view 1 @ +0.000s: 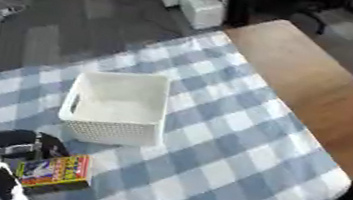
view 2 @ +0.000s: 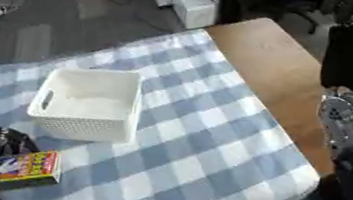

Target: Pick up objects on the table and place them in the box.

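Item: one small flat packet (view 1: 55, 171), yellow and red with blue print, recorded at the lower left of the frame on the blue-and-white checked cloth (view 1: 233, 156). Its long axis was seen to run from lower left to upper right, roughly along the near table edge.

Destination: a white perforated box (view 1: 117, 108), open-topped and apparently empty, was noted just above the packet, near it but not touching.

Left hand (view 1: 1, 165): entered at the lower left corner, directly against the packet's left end. Dark fingers were seen curled over the packet's upper left edge, with a pale-tipped finger below its lower left corner; the packet was judged to lie on the cloth between them, not yet gripped. The packet thus lay immediately to the right of the palm.

Right hand: a silver and black arm section (view 2: 345, 123) was seen at the right edge, well apart; the black hand itself was shown above it, at the upper right.

Judgement: the left hand was by far the nearer; the coming move would be a grip and a short lift upward in frame to the box.
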`<state>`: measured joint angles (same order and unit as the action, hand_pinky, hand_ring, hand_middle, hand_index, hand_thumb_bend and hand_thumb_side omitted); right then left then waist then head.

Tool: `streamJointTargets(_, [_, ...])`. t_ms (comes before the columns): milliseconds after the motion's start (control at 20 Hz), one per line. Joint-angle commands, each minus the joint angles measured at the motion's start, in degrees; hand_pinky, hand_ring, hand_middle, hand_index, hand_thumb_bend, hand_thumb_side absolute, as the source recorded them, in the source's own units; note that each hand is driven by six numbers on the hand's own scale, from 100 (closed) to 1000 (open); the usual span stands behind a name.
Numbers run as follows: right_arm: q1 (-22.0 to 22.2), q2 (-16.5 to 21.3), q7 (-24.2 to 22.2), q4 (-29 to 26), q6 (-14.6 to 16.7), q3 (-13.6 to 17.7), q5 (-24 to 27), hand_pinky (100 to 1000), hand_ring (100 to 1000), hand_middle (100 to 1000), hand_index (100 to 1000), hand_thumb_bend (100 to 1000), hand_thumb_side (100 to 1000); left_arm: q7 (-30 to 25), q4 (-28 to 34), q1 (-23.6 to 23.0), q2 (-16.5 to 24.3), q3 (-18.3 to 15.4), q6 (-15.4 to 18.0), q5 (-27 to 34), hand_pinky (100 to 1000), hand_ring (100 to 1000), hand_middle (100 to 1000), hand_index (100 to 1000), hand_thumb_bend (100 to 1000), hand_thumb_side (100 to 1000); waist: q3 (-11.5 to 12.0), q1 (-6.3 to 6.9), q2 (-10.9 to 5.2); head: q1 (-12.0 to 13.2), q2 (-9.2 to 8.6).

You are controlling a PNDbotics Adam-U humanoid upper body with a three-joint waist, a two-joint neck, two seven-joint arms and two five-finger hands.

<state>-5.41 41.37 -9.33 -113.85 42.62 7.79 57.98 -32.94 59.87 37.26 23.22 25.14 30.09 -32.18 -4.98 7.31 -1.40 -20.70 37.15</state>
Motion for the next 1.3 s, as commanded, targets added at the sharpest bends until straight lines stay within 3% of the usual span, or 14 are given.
streamJointTargets(50, [-1.0,1.8,0.2,-0.7,-0.2,0.8,0.3,427,357,401,598,100,1000,-15.0,3.9,0.5,1.9,-1.2,18.2,1.8,100,469,689,740,682,304,0.0,-0.3,-0.66,-0.3,-0.68])
streamJointTargets(150, [-0.9,1.9,0.3,-0.7,-0.1,0.9,0.3,427,357,401,598,100,1000,-13.0,5.6,0.3,2.4,-1.3,18.0,0.8,117,484,679,730,713,311,0.0,-0.3,-0.68,-0.4,-0.77])
streamJointTargets(200, [-0.9,1.9,0.3,-0.7,-0.1,0.9,0.3,427,357,401,598,100,1000,-12.3,6.2,0.2,2.6,-1.3,17.8,-0.2,212,520,693,738,749,323,0.0,-0.29,-0.67,-0.4,-0.77])
streamJointTargets(250, [-0.9,1.9,0.3,-0.7,-0.1,0.9,0.3,427,357,401,598,100,1000,-11.7,6.6,0.1,2.7,-1.2,17.5,-1.3,242,529,696,741,757,326,0.0,-0.3,-0.67,-0.5,-0.76])
streamJointTargets(300, [-0.9,1.9,0.4,-0.7,-0.1,0.9,0.3,427,357,401,598,100,1000,-11.4,6.7,0.0,2.7,-1.0,17.1,-2.4,345,570,721,757,788,337,0.0,-0.3,-0.66,-0.5,-0.75])
streamJointTargets(350, [-0.9,1.9,0.4,-0.7,-0.1,0.9,0.2,427,357,401,598,100,1000,-11.3,6.8,-0.1,2.8,-0.9,16.8,-3.5,544,631,760,775,816,349,0.0,-0.29,-0.66,-0.5,-0.74])
streamJointTargets(400, [-0.9,1.9,0.4,-0.7,-0.1,0.9,0.2,427,357,401,598,100,1000,-11.3,6.7,-0.1,2.8,-0.8,16.5,-4.5,678,688,790,785,842,362,0.0,-0.29,-0.65,-0.5,-0.73])
streamJointTargets(500, [-0.9,1.8,0.4,-0.7,-0.2,0.9,0.1,427,357,401,598,100,1000,-11.7,6.5,-0.2,2.7,-0.8,15.9,-6.4,743,754,832,804,899,398,0.0,-0.29,-0.65,-0.5,-0.66])
streamJointTargets(700, [-0.9,1.9,0.6,-0.7,-0.3,0.9,0.2,427,357,401,598,100,1000,-12.3,6.3,-0.1,2.5,-1.3,12.5,-11.9,813,821,882,817,948,413,0.0,-0.28,-0.77,-0.5,-0.39])
streamJointTargets(950, [-1.0,2.0,0.7,-0.7,-0.3,0.9,0.3,427,357,401,597,100,1000,-10.8,6.8,-0.4,1.5,-0.9,7.4,-16.8,756,808,859,810,959,422,-0.1,-0.26,-0.79,-0.6,-0.39])
streamJointTargets(1300, [-1.1,2.0,0.8,-0.7,-0.4,0.9,0.2,427,357,400,597,100,1000,-9.7,6.7,-0.6,1.2,-0.1,5.9,-19.6,739,807,852,809,952,415,-0.2,-0.18,-0.74,-0.7,-0.61])
